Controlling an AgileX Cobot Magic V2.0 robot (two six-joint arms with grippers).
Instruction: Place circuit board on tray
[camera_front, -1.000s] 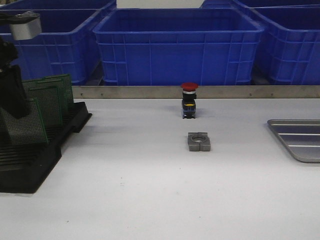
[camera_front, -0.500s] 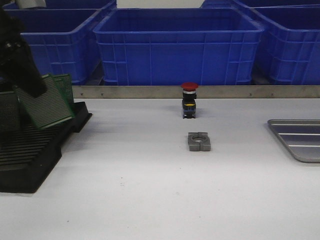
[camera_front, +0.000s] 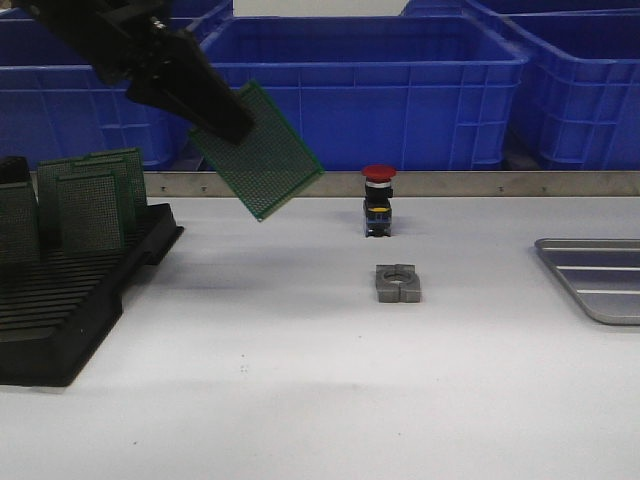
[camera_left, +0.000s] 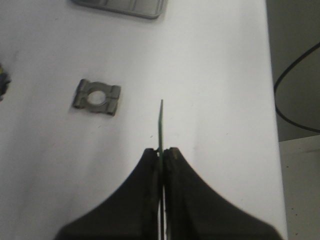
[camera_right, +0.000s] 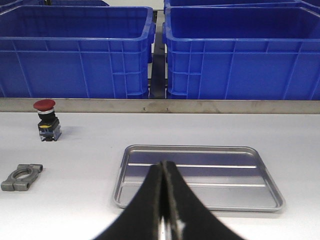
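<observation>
My left gripper (camera_front: 222, 128) is shut on a green perforated circuit board (camera_front: 262, 152), carried tilted in the air above the table to the right of the black rack (camera_front: 70, 310). In the left wrist view the board (camera_left: 160, 125) shows edge-on, pinched at the gripper (camera_left: 161, 151). The silver-grey ribbed tray (camera_front: 598, 278) lies flat at the table's right edge, with nothing on it. In the right wrist view the tray (camera_right: 250, 192) lies just beyond my right gripper (camera_right: 163, 164), which is shut on nothing.
Several more green boards (camera_front: 92, 200) stand in the black rack at the left. A red push button (camera_front: 378, 200) and a grey metal clamp block (camera_front: 398, 283) sit mid-table. Blue bins (camera_front: 360, 90) line the back behind a metal rail (camera_front: 450, 183).
The left gripper lifted the board out of the rack and carried it up and to the right, over the table. The tray, the button and the clamp have not moved.
</observation>
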